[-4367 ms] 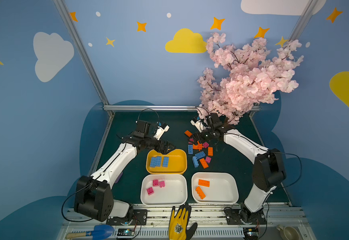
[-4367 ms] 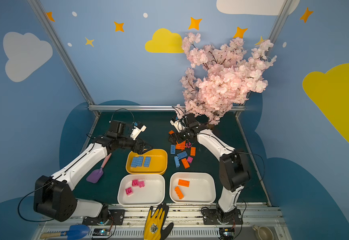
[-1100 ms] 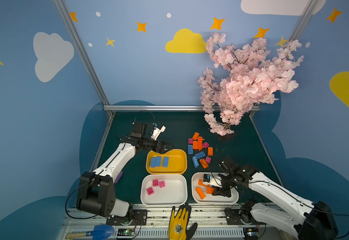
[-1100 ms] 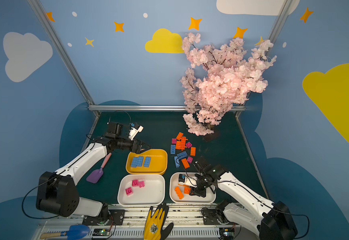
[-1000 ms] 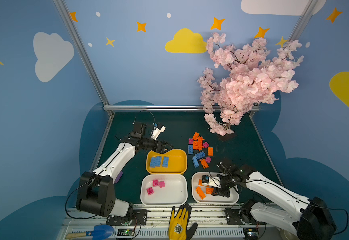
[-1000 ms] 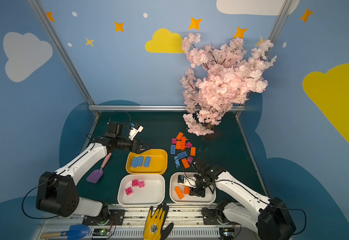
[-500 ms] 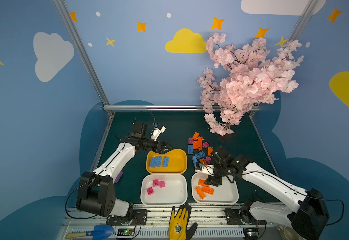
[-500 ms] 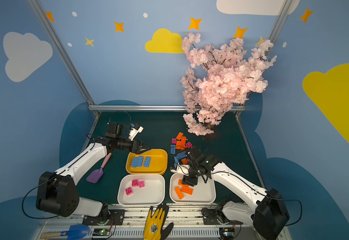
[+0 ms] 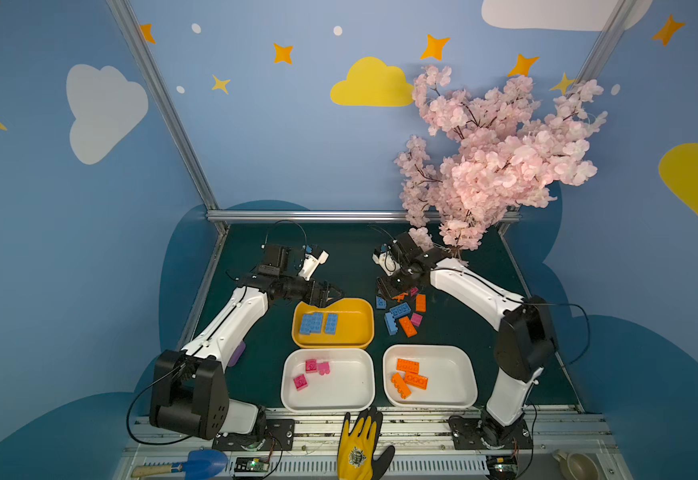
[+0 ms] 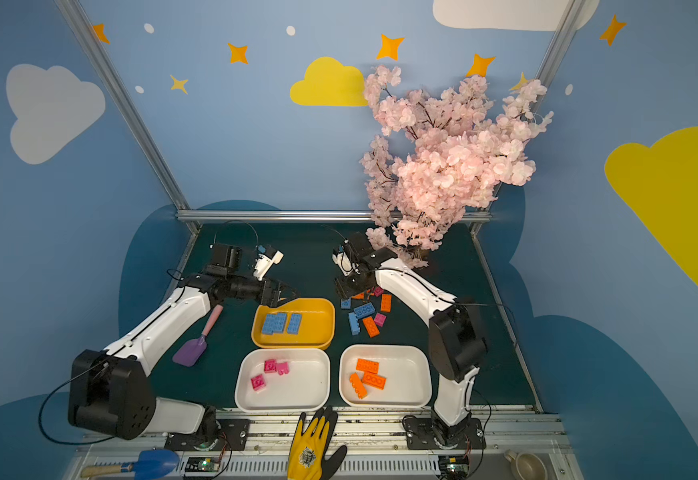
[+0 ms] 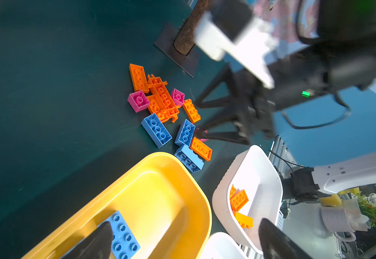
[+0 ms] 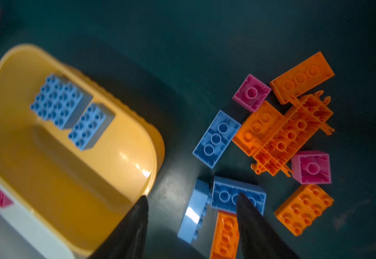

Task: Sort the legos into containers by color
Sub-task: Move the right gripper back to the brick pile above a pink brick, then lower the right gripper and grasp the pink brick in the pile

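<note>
Loose legos (image 9: 401, 309) in blue, orange and pink lie in a heap right of the yellow tray (image 9: 353, 328); the same heap (image 12: 283, 134) fills the right wrist view. My right gripper (image 9: 385, 289) hangs over the heap's back left edge, open (image 12: 192, 198) and empty, with a light-blue brick (image 12: 193, 215) below it. My left gripper (image 9: 330, 292) hovers at the yellow tray's back left rim, wide open (image 11: 186, 224) and empty. Blue bricks (image 9: 318, 323) lie in the yellow tray, pink ones (image 9: 312, 371) in the left white tray (image 9: 347, 386), and orange ones (image 9: 409, 376) in the right white tray (image 9: 449, 374).
A pink blossom tree (image 9: 493, 166) stands at the back right, its branches over the right arm. A purple spatula (image 10: 197, 340) lies under the left arm. A yellow glove (image 9: 360, 444) and a blue trowel (image 9: 197, 463) rest on the front rail.
My right gripper opened over the right white tray, left an orange brick there, then swung back to the heap. The left arm has moved slightly to the left.
</note>
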Robot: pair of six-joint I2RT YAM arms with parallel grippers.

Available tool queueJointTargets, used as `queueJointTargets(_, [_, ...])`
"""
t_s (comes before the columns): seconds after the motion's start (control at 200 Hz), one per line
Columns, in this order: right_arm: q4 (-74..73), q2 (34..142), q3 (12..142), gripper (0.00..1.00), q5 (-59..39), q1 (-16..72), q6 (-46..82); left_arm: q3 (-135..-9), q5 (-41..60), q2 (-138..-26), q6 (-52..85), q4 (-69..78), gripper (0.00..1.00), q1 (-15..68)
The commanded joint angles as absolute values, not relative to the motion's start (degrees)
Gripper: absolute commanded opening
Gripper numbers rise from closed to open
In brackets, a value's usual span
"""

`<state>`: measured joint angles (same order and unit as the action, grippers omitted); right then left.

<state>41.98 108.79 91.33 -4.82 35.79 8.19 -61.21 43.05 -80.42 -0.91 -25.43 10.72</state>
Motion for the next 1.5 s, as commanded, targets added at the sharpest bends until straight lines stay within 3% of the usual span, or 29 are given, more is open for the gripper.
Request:
queueJointTargets(0.0, [44.60, 113.56, 96.33, 0.62, -1.67, 34.81, 20.81, -60.32, 43.66, -78.32, -1.69, -26.39, 1.00, 9.63])
queueJointTargets(0.546, [48.95, 131.48, 112.59, 0.53, 3.97, 33.65, 26.25, -58.36, 44.37, -77.34, -1.24, -24.96, 1.00, 7.81])
queueJointTargets(0.836, [48.30, 132.98, 113.19, 0.54, 5.48, 33.25, 25.44, -58.18, 44.27, -77.34, -1.58, -25.51, 1.00, 7.73])
queueJointTargets(1.492, [50.62, 139.50, 120.25, 0.42, 7.90, 34.60, 21.31, -58.10, 44.19, -77.48, -2.12, -26.31, 1.00, 7.76])
